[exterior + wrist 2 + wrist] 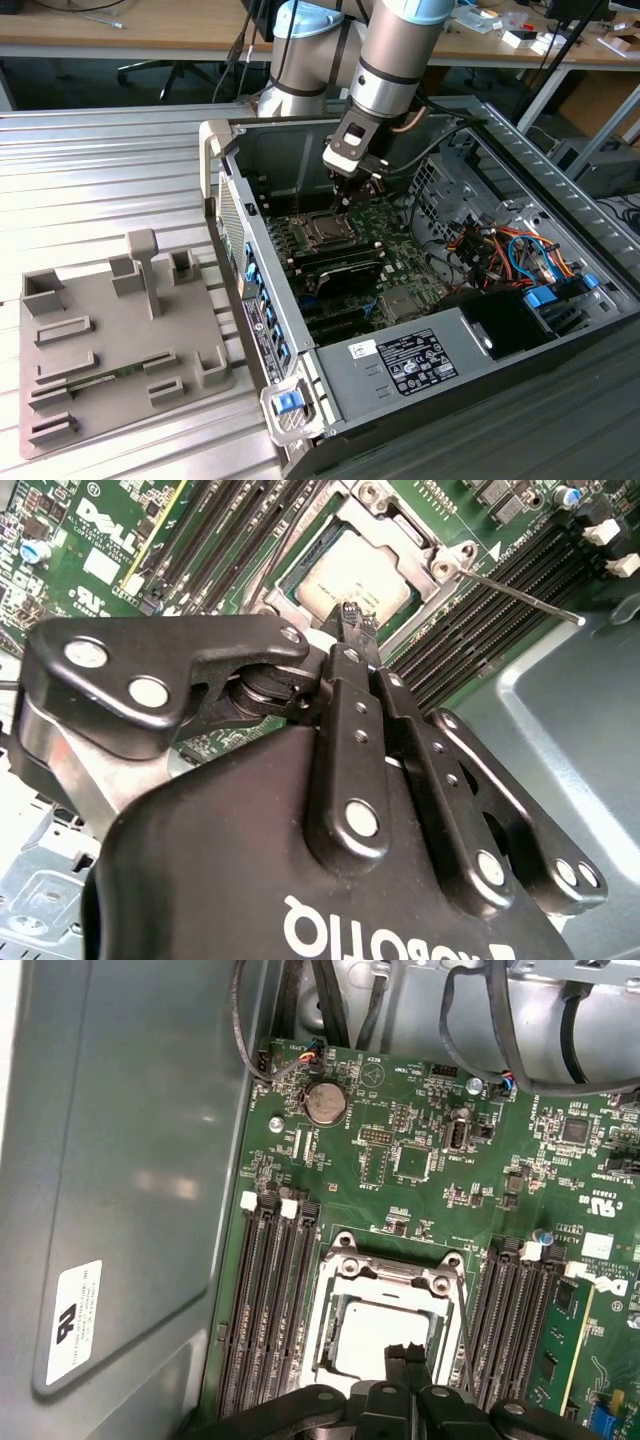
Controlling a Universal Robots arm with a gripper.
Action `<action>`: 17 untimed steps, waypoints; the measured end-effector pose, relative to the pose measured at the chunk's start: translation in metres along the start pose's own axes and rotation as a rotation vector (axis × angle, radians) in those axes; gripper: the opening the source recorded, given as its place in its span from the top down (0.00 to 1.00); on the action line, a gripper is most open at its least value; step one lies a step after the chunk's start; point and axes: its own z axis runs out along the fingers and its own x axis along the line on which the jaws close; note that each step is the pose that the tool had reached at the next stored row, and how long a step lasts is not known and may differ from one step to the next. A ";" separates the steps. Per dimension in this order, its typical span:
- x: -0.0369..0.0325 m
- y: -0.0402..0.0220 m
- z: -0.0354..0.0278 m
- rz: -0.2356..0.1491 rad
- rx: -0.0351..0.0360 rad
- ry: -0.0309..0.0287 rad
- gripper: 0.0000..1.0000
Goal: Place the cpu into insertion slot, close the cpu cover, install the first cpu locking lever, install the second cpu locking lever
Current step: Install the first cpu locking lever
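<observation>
- One black two-finger gripper (354, 616) hangs over the socket's edge, its fingers pinched together on nothing
- Silvery-grey square cpu (345, 572) lies seated in the square black insertion slot (292, 572)
- Shiny square metal cpu cover (390, 1272) lies flat around the chip
- Thin metal locking lever (520, 592) juts over the long black memory slots (470, 600), apart from the gripper

Arm (392, 70) angled downward, gripper (352, 618) pinched closed.
</observation>
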 end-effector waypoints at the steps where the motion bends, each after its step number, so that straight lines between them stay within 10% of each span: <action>1: 0.0000 0.0000 0.0000 -0.004 -0.0001 -0.0002 0.89; 17: 0.0000 0.0000 0.0000 -0.063 -0.0026 -0.0036 0.89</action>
